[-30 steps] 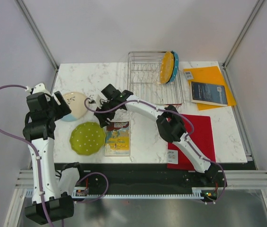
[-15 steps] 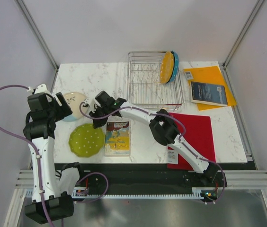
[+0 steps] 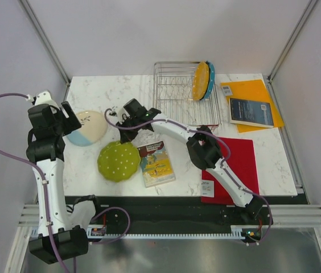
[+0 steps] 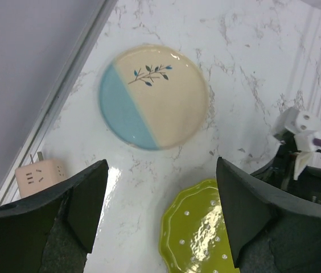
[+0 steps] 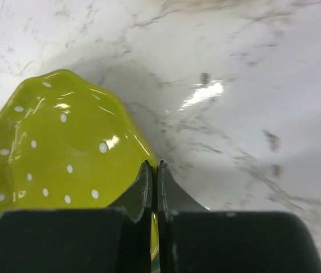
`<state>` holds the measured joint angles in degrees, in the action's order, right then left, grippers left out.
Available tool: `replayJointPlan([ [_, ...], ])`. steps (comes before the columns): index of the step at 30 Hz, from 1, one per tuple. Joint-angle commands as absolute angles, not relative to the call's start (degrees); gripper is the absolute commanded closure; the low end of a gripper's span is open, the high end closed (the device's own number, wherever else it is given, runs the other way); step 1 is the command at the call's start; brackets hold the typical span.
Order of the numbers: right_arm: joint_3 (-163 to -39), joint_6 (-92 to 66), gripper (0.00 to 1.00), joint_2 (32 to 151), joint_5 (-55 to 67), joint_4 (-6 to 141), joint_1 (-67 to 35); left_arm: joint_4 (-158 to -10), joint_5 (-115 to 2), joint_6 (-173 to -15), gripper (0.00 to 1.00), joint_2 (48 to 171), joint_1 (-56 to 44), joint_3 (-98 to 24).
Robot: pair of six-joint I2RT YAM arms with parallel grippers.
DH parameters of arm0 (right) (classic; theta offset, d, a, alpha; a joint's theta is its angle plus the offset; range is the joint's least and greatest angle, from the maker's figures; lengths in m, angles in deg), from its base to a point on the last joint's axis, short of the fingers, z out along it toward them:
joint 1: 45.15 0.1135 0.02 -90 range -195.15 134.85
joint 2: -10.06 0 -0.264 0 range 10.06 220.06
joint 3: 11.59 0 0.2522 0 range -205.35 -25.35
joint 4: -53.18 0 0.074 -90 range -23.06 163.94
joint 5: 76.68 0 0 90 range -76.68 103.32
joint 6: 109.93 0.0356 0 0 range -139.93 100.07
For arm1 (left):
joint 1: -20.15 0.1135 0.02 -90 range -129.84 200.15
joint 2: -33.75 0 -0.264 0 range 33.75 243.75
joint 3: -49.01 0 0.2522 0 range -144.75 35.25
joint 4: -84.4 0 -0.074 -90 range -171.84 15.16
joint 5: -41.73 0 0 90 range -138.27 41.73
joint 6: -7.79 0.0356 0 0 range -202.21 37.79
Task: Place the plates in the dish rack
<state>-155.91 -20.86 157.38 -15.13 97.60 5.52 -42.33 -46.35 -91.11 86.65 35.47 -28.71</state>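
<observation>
My right gripper (image 5: 155, 166) is shut on the rim of the lime green plate (image 5: 64, 148), whose white-dotted face tilts above the marble. From above, that right gripper (image 3: 125, 136) holds the green plate (image 3: 119, 162) by its far edge. The cream-and-pale-blue plate (image 3: 87, 127) lies flat at the left, with my left gripper (image 3: 69, 120) open above it. In the left wrist view the left gripper (image 4: 161, 187) hangs open and empty over the cream plate (image 4: 153, 96) and the green plate (image 4: 200, 233). The dish rack (image 3: 175, 94) holds an orange-yellow plate (image 3: 200, 81) and a teal plate (image 3: 210, 79) upright.
An illustrated book (image 3: 158, 164) lies skewed just right of the green plate. A red folder (image 3: 235, 165) is at the right front, an orange envelope with a dark booklet (image 3: 251, 105) at the back right. A pale plug adapter (image 4: 38, 177) sits by the left wall.
My right gripper closed on the green plate's rim and drew it right and up, tilting it. The book turned and slid right. The left arm pulled back slightly.
</observation>
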Motion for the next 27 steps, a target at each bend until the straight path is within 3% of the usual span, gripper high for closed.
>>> replayJointPlan([
  [1,-158.0,-14.7,1.0,146.5,-15.1,92.1,1.3,-46.7,-45.5,-89.8,0.16,86.2,36.2,-30.8],
  [8,-159.4,-5.3,1.0,139.0,-15.4,88.9,-3.4,-50.3,-67.9,-93.2,0.13,85.9,36.3,-23.1],
  [9,-159.5,-3.5,1.0,137.9,-15.4,88.9,-4.4,-51.0,-70.5,-93.5,0.0,86.6,36.3,-23.1],
  [11,-158.2,-2.0,1.0,136.7,-15.9,88.8,-5.3,-52.7,-77.8,-93.5,0.0,89.5,36.3,-22.9],
  [25,-152.1,-0.6,1.0,131.3,-18.4,87.0,-6.7,-59.5,-94.0,-97.3,0.09,100.3,36.3,-21.8],
  [27,-152.0,-0.6,1.0,131.3,-18.4,86.9,-6.7,-60.7,-96.1,-97.7,0.18,100.9,36.2,-21.1],
])
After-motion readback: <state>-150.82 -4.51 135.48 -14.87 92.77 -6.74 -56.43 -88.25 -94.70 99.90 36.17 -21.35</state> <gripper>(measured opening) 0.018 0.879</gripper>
